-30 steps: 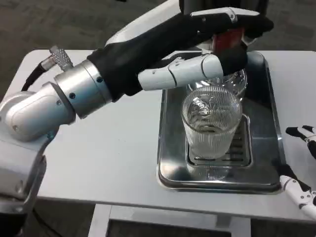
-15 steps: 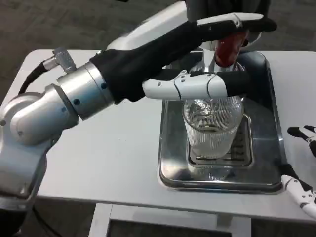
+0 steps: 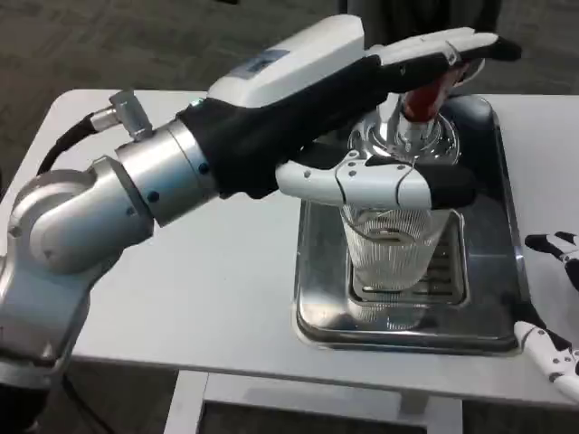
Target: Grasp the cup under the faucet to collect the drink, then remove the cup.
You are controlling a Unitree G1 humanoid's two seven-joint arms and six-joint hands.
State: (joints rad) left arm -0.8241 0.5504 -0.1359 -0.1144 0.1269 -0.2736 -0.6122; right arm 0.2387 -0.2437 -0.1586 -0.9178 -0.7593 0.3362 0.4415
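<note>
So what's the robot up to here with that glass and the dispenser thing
The robot's left hand is stretched over a ribbed glass cup that stands on the metal drip tray under the faucet, with upper fingers by the red tap handle and a lower finger across the cup's rim. The cup holds a little liquid. The right hand waits at the table edge, holding nothing.

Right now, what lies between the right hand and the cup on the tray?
In the head view, between the right hand and the ribbed glass cup lie the drip grate, the steel tray's rim, and a strip of bare white table.
</note>
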